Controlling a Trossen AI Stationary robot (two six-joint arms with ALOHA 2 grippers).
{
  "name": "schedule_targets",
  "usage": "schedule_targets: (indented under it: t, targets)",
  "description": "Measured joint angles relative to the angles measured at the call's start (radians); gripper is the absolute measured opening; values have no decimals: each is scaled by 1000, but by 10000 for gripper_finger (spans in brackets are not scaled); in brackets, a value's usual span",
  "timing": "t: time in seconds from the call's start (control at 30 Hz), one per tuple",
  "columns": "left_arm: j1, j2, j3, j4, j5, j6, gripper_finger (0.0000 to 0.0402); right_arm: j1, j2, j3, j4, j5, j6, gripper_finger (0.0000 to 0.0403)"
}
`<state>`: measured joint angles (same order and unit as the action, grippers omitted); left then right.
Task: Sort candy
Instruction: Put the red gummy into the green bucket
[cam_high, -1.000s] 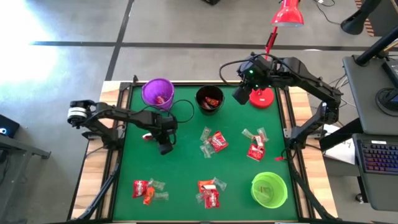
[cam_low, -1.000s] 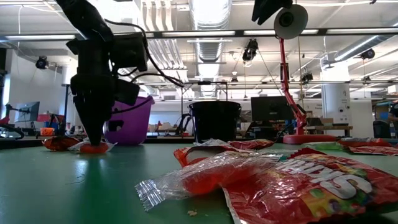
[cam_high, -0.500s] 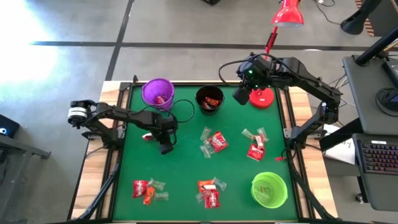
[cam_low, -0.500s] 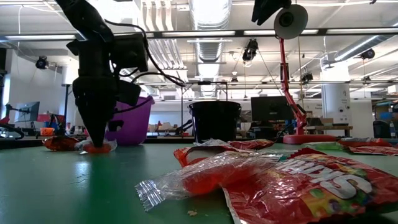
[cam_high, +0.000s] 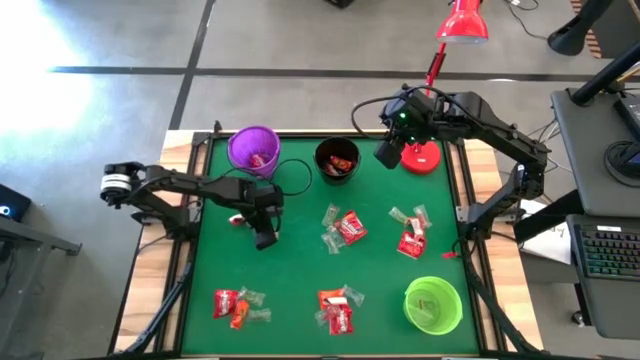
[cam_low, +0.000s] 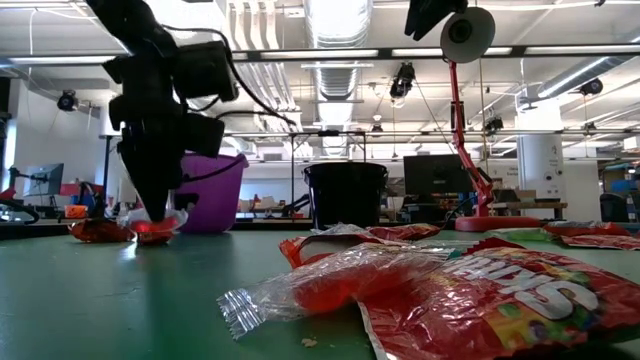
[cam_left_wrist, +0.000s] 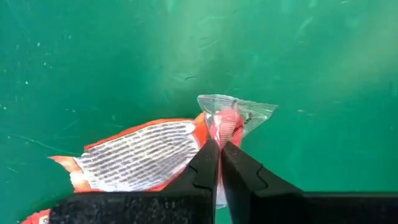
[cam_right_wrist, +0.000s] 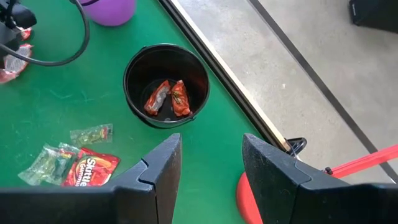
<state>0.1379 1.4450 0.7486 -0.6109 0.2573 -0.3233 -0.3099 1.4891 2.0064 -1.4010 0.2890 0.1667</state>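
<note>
Left wrist view: the left gripper (cam_left_wrist: 219, 149) is clamped tight on a clear-wrapped pinkish-red candy (cam_left_wrist: 233, 118), seemingly lifted just off the green table (cam_left_wrist: 93, 56); a red wrapper (cam_left_wrist: 134, 155) lies touching it. This is near the table's left edge. The right gripper (cam_right_wrist: 211, 162) hangs with fingers spread, holding nothing, to the right of the black cup (cam_right_wrist: 165, 84) at the far edge.
</note>
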Motion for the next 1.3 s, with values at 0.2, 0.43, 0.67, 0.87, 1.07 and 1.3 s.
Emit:
schedule_targets:
  t: [0.2, 0.43, 0.67, 0.87, 1.07, 1.3]
  targets:
    - [0, -33, 0, 0, 2, 18, 0, 0, 0, -2, 0, 0, 1, 162]
    - [-5, -84, 55, 7, -4, 31, 0, 0, 0, -22, 1, -8, 35, 162]
    - [-4, -91, 250, 68, -10, 125, 0, 0, 1, -33, 7, -169, 14, 162]
    - [-2, -60, 437, 68, -117, 250, 0, 0, 4, -33, 11, -193, 5, 162]
    - [36, -22, 557, 68, -185, 317, 0, 0, 4, -33, 69, -249, 60, 157]
    - [107, 2, 569, 116, -215, 337, 0, 41, 20, -49, 227, -376, 35, 145]
